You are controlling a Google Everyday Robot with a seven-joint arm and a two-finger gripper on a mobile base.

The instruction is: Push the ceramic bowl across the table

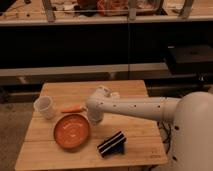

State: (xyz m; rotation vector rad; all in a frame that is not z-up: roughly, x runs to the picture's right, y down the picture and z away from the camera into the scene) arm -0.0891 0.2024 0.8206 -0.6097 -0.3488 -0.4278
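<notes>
Orange bowl (pixel 72 132) near the front left of the wooden table (pixel 125 90) — gripper (pixel 94 119) down at its right rim. Beside it: white cup (pixel 45 107), carrot (pixel 72 109), black packet (pixel 112 144) — front right.

Place: a dim indoor workspace, probably a lab or office kitchenette (which one cannot be told).
Furniture: a wooden slatted table (pixel 135 135); beyond its far edge, a dark counter front with a shelf (pixel 75 20).
Robot: white arm reaching across the table, its gripper (pixel 95 119) near the table's middle.
</notes>
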